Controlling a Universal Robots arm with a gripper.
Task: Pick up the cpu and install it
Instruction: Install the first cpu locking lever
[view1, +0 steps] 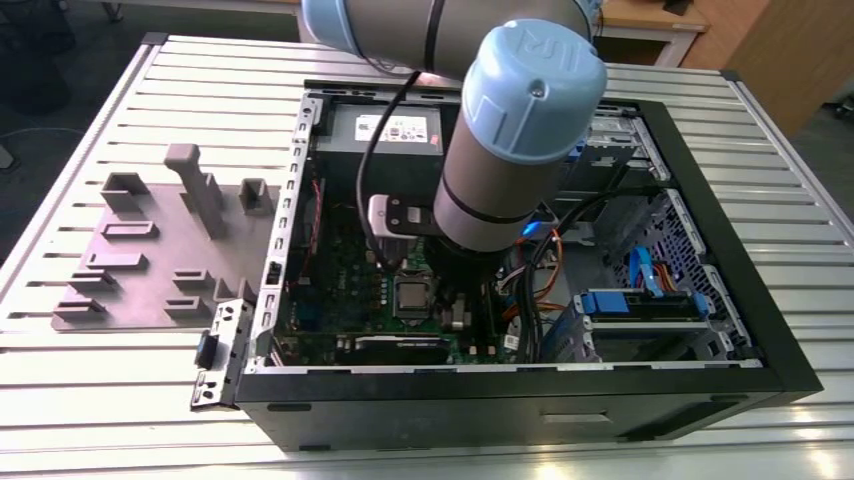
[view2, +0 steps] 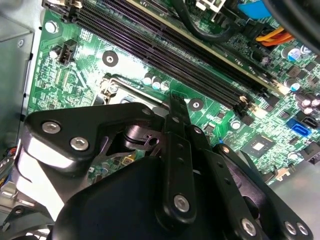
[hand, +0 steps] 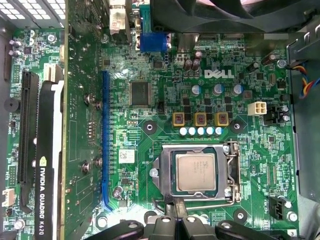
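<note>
Already the cpu (hand: 195, 172) lies seated inside its socket bracket (hand: 231, 172) on the motherboard (hand: 165, 107). Gripper (hand: 176, 220) hangs just beside it; fingers are shut on nothing. Installation looks nearly done.

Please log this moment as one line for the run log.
arm: inside the case | claw: above the board, beside the socket | cpu: seated in socket | grasp: none

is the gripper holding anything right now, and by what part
No, nothing: the fingers are shut and empty. The cpu lies flat in its socket on the motherboard, with the gripper beside the socket's edge.
</note>
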